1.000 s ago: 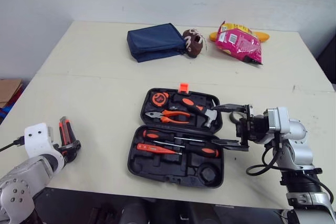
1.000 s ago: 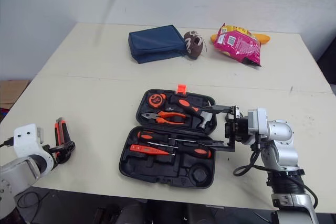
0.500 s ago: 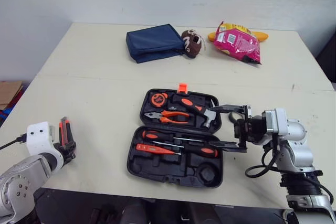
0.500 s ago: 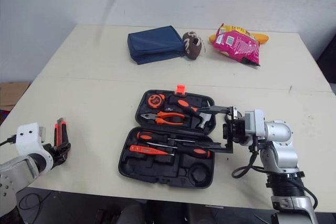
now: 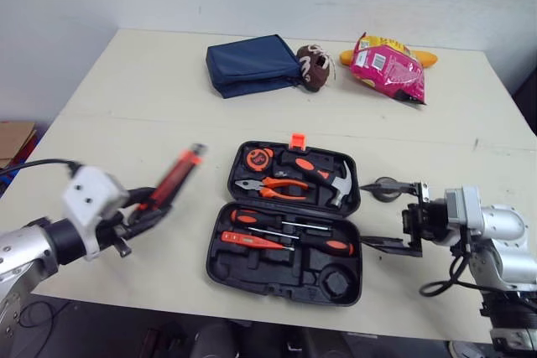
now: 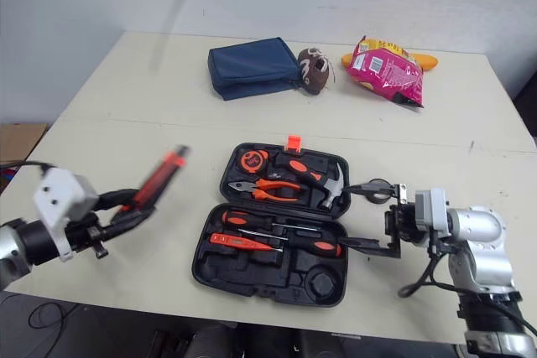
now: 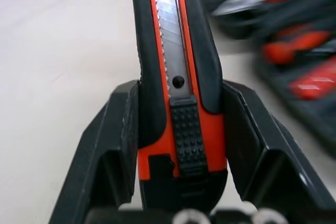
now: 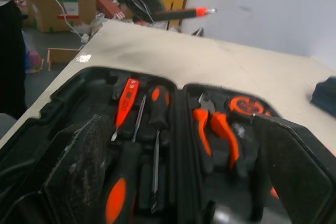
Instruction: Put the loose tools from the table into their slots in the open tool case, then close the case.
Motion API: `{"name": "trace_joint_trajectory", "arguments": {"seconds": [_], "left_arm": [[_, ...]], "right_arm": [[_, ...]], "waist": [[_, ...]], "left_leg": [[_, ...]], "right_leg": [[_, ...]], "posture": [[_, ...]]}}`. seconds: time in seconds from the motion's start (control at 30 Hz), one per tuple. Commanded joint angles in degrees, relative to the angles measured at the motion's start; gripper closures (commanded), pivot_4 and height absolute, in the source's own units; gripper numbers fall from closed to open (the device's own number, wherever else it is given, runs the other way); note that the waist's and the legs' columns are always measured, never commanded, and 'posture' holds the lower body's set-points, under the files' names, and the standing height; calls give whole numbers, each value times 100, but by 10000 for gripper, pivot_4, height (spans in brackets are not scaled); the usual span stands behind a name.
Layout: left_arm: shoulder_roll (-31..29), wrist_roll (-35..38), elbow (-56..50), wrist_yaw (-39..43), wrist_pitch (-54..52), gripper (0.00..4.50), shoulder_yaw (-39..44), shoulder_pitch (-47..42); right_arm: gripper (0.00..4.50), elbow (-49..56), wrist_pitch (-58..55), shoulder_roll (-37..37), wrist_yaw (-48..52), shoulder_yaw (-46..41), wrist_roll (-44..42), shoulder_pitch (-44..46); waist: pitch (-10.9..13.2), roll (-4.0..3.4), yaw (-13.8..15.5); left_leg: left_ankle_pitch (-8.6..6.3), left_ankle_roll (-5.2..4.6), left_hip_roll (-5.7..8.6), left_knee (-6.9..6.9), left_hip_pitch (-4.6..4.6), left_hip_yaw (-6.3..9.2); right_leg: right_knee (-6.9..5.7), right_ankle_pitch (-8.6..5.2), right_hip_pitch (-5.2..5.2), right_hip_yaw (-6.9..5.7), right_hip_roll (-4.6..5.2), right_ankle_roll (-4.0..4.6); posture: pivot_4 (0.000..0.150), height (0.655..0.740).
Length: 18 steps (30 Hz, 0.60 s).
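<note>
I am seeing the left gripper (image 5: 143,211) clenching an orange-and-black utility knife (image 5: 174,178) by its rear end, holding it tilted above the table (image 5: 151,115), left of the open tool case (image 5: 260,264). The right gripper (image 5: 384,216) is hovering just right of the case, fingers spread wide, grasping nothing.

Silver arms (image 5: 502,236), black jaws, perhaps screws (image 7: 185,217)

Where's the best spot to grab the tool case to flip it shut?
Likely the far half's back rim, beside the orange latch, coming from the far side. The tool case lies open flat, hinged across its middle, so that edge is farthest from the hinge and free to lift.
</note>
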<state>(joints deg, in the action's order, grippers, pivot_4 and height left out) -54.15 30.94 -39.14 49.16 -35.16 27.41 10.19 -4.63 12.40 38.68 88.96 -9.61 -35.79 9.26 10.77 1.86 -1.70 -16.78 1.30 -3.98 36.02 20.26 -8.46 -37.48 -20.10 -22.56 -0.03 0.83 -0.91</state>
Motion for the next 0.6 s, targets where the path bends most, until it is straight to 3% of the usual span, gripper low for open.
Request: {"name": "trace_joint_trajectory", "arguments": {"seconds": [0.03, 0.27, 0.37, 0.6], "left_arm": [[-478, -99, 122, 1056, 757, 29498, -966, -623], [-792, -464, 132, 2243, 868, 29498, -3219, -2397], [-697, -704, 147, 2264, 445, 29498, -3934, -2910], [-512, -1428, 276, 2031, 96, 29498, -4719, -3417]], "right_arm": [[0, 495, -19, 75, 145, -177, -239, -281], [0, 1443, -313, 300, -107, -339, -417, -967], [0, 1821, -441, 370, -189, -492, -532, -1270], [0, 2186, -653, 491, -290, -783, -692, -1669]], "waist": [[3, -5, -4], [10, -19, -75], [11, -18, -94], [14, -11, -127]], "left_leg": [[0, 0, 0, -2, 0, 0], [2, 2, -12, 0, 1, -3], [3, 3, -13, 2, 2, -3], [5, 1, -7, 18, 1, 2]], "right_leg": [[0, 0, 0, 0, -1, 0], [-4, 1, -2, 11, -27, -9], [-8, -1, -2, 20, -36, -16], [-23, -5, -1, 32, -37, -36]], "posture": [[1500, 7400], [1500, 7400], [1500, 7400], [1500, 7400]]}}
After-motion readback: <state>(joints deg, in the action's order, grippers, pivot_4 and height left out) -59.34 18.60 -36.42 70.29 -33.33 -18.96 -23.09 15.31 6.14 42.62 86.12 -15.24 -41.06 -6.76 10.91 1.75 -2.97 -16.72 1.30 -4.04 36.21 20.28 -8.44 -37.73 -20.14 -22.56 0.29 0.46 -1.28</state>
